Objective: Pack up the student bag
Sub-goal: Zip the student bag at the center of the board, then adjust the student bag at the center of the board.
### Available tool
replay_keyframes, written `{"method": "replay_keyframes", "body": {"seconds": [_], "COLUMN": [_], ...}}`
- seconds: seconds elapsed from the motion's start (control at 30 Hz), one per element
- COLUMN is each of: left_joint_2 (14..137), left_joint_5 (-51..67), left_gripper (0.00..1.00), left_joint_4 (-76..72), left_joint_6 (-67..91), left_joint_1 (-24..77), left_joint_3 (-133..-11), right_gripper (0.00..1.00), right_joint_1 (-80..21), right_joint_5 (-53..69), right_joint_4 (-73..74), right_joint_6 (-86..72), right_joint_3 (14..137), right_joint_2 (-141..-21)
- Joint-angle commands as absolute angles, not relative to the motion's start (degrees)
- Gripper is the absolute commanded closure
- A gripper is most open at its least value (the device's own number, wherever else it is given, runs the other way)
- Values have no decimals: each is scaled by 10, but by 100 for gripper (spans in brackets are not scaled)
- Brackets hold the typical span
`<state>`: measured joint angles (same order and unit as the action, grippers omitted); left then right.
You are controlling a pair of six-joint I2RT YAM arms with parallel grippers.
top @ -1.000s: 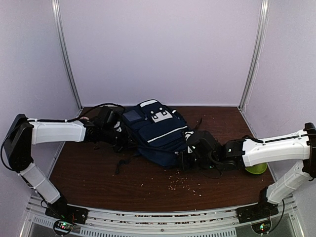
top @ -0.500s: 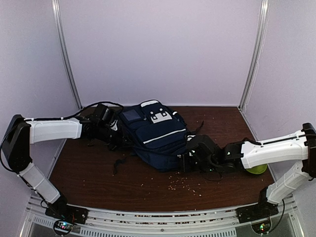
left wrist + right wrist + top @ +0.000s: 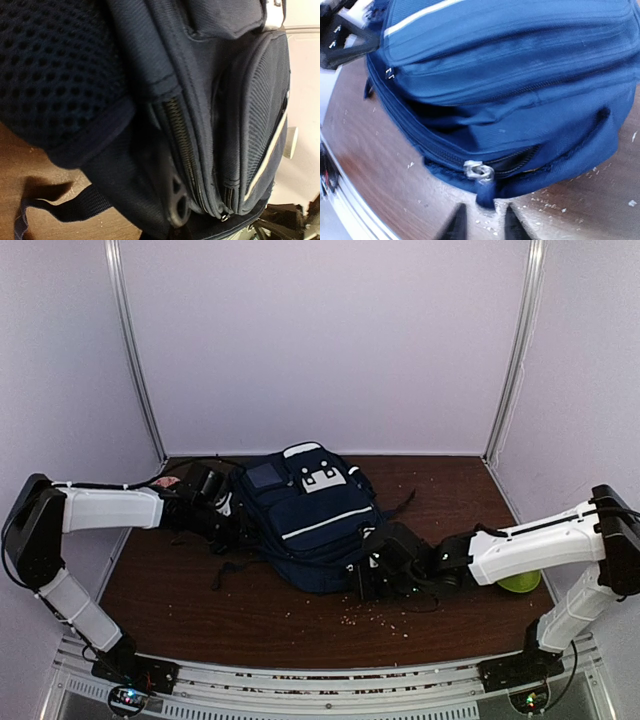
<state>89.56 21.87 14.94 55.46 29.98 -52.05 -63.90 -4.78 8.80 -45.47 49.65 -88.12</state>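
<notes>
I logged a brown wooden table (image 3: 190, 605) strewn with crumbs (image 3: 375, 612), and lilac walls (image 3: 330, 340). Student bag (image 3: 310, 515) lay mid-table. Left gripper (image 3: 232, 523) clenched at its left side. Right gripper (image 3: 482, 227) released, below the zipper pull (image 3: 479, 171).

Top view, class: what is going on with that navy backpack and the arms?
The navy-blue striped fabric backpack lies on the brown table. The left gripper is shut at its left side, apparently steadying it. The right gripper stands open just short of the silver zipper slider at the bag's near end.
</notes>
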Motion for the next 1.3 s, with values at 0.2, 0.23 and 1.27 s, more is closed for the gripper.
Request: {"method": "replay_keyframes", "body": {"seconds": [0.2, 0.23, 1.27], "left_joint_2": [814, 806, 598], "left_joint_5": [169, 169, -65], "left_gripper": [78, 69, 29], "left_joint_4": [180, 184, 240], "left_joint_6": [465, 462, 521], "left_joint_1": [294, 294, 403], "left_joint_3": [-551, -548, -376], "right_gripper": [42, 41, 40], "right_joint_1": [-580, -568, -337], "right_joint_5": [39, 39, 105], "right_joint_4": [139, 125, 51], "right_joint_6": [-417, -423, -488], "right_joint_3": [610, 609, 737], "right_joint_2": [-794, -791, -1121]}}
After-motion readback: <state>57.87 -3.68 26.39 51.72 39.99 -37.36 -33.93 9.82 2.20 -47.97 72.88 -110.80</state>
